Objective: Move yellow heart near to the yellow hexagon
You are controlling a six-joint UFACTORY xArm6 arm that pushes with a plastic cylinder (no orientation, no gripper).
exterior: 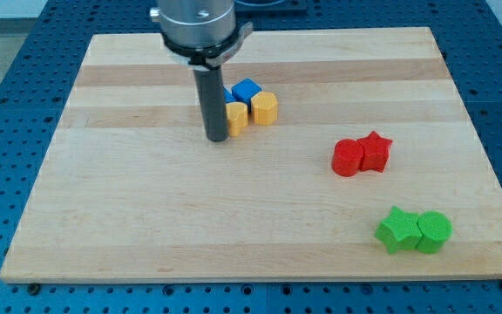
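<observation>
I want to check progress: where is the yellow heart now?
The yellow heart lies in the board's upper middle, just right of my tip, close to the yellow hexagon on its right.

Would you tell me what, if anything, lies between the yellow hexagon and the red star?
The red circle: in the camera view, it lies between the yellow hexagon and the red star. My tip is left of both.
</observation>
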